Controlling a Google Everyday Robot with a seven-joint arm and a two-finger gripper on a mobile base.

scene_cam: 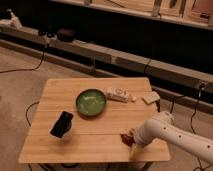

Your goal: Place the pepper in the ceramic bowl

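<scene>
the gripper (pixel 131 141) hangs low over the near right part of the wooden table (pixel 60 92), right at the pepper (pixel 125 138), and i can't tell how wide it stands or whether it has hold of anything. the pepper is by the front edge, well apart from the ceramic bowl (pixel 78 103), which sits mid-table between the black cup (pixel 61 124) and the white packet (pixel 118 94).

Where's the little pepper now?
In the camera view, the pepper is near the front edge of the table, right of centre, at the gripper; the ceramic bowl sits farther back, to its left.
</scene>
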